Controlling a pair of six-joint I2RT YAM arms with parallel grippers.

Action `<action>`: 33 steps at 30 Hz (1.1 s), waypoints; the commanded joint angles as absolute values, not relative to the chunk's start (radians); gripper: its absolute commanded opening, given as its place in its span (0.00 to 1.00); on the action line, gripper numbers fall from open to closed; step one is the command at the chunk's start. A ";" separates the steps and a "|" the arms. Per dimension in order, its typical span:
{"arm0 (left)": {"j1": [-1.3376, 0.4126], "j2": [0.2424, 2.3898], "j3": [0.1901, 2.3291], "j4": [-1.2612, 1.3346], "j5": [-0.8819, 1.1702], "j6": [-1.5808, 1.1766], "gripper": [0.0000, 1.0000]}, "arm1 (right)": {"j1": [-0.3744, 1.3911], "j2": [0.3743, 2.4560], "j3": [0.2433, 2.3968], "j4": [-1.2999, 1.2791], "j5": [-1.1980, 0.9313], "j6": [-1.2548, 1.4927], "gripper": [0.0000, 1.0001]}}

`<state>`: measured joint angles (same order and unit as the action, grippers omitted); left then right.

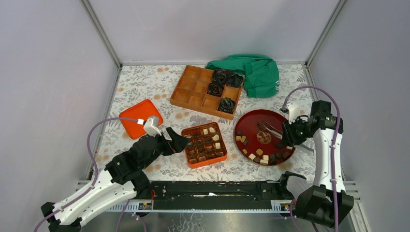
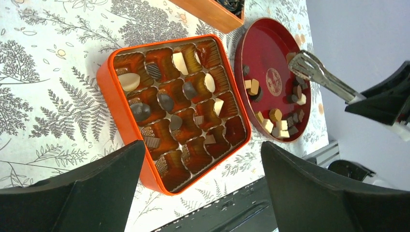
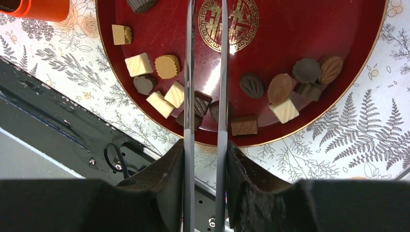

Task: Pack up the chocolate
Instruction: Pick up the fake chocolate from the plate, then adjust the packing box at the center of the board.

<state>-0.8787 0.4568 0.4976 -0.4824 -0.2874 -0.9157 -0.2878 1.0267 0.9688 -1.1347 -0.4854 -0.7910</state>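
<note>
Right gripper [image 3: 205,157] clenched on slim metal tongs [image 3: 189,72], blades parted above round red lacquer plate [image 3: 314,29] holding loose brown, tan and cream chocolate pieces [image 3: 139,64]. More sit in the orange compartmented box [image 2: 112,92]. Left gripper [image 1: 176,140] spread, empty, beside it. Recommend straddling one isolated piece squarely.

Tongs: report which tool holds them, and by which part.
The right tool grips the metal tongs near their handle end, both arms squeezed. The left tool is open, empty.

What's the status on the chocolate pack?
Left gripper open, by the orange box. Right gripper shut on tongs, over the red plate. Chocolate: box partly filled, many pieces on the plate. Nothing in the way.
</note>
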 commanded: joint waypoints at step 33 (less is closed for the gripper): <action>-0.872 0.998 0.554 -0.360 -0.530 -0.889 0.47 | -0.280 1.046 1.020 -1.133 -0.701 -0.889 0.00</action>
